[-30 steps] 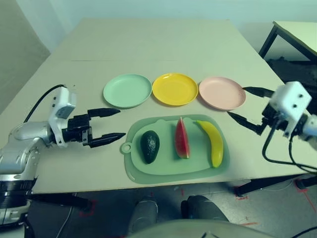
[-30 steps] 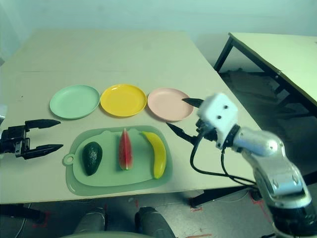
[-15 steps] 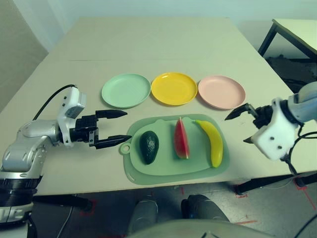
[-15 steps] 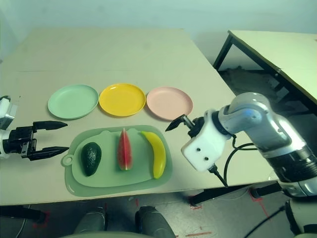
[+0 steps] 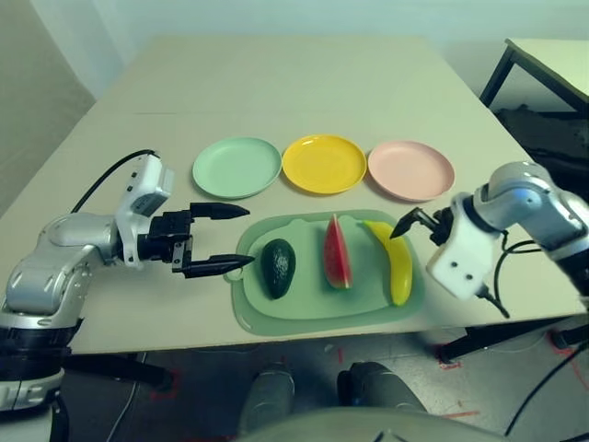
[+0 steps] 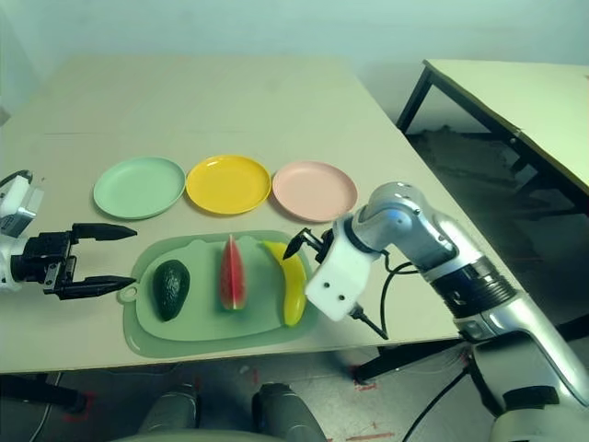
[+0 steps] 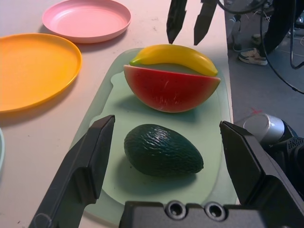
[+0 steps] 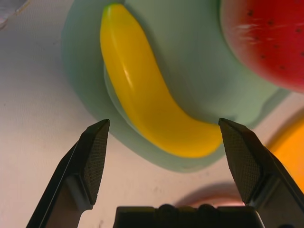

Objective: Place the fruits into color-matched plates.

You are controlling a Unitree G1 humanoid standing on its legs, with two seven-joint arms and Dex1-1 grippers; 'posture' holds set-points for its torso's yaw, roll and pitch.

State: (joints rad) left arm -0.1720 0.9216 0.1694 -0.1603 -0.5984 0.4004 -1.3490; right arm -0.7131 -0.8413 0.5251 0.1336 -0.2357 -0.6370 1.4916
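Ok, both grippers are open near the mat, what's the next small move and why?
Probably lower the right gripper over the banana and close. Its open fingers already straddle the banana on the cutting mat, and the yellow plate sits bare. The left gripper likewise frames the avocado.

Yellow banana (image 8: 152, 99) between the wide-spread right tool (image 8: 164, 159) fingers

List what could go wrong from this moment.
The watermelon wedge stands on its rind close beside the banana; the open right claw, closing on the banana, might knock it over. The open left claw faces the avocado, whose rounded pebbly skin could slip out and roll off the cutting mat.
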